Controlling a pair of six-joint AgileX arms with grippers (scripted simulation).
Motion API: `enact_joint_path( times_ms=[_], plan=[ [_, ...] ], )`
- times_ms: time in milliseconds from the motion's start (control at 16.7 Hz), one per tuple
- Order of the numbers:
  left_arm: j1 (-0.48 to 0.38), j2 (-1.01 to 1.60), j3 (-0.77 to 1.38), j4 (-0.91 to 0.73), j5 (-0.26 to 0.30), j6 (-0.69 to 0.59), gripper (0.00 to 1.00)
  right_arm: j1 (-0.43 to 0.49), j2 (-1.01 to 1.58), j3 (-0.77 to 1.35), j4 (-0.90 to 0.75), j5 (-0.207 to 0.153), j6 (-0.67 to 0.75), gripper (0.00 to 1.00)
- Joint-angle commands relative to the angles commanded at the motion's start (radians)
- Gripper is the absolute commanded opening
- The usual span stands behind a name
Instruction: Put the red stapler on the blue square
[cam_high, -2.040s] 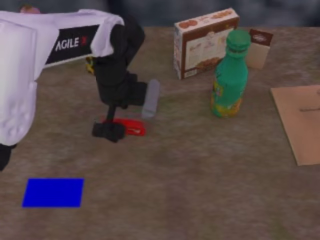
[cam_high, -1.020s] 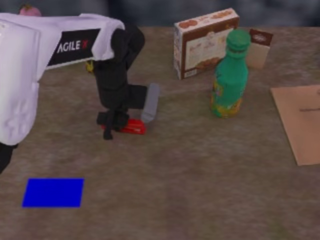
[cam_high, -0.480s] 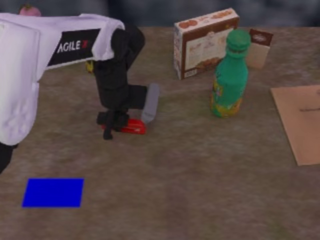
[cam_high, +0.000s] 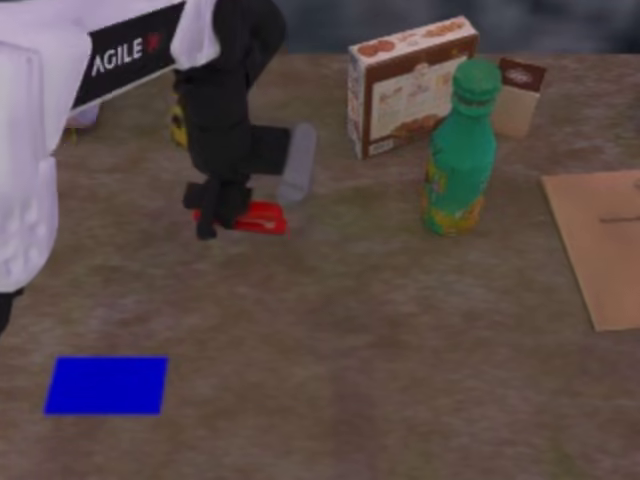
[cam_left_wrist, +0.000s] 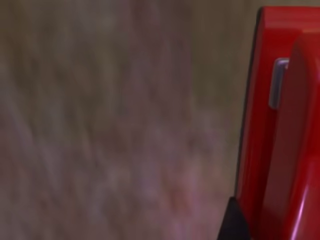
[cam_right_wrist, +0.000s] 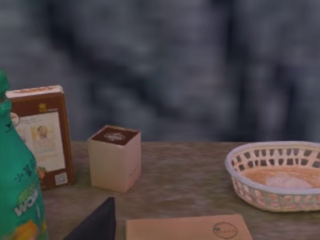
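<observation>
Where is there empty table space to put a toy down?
Lots of bare table lies between the blue square and the tan paper sheet, in front of the green bottle. It is crowded at the back, where the left gripper holds the red stapler near the cracker box.

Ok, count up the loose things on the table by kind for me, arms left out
Staplers: 1, red stapler
Bottles: 1, green bottle
Boxes: 2, tall box, small box
Paper sheets: 1, tan sheet
Baskets: 1, white basket
Total: 6
</observation>
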Motion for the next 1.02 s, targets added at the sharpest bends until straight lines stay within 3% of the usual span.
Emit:
enact_joint_path(
  times_ms=[240, 600, 1020],
  plan=[
    [0.006, -0.037, 0.091, -0.123, 0.003, -0.002, 0.0, 0.0, 0.0, 0.0, 0.0, 0.0, 0.0, 1.0],
    [0.005, -0.051, 0.079, -0.121, 0.002, 0.0, 0.0, 0.0, 0.0, 0.0, 0.0, 0.0, 0.0, 1.0],
    [0.112, -0.355, -0.291, -0.059, -0.001, 0.029, 0.0, 0.0, 0.0, 0.0, 0.0, 0.0, 0.0, 1.0]
  ],
)
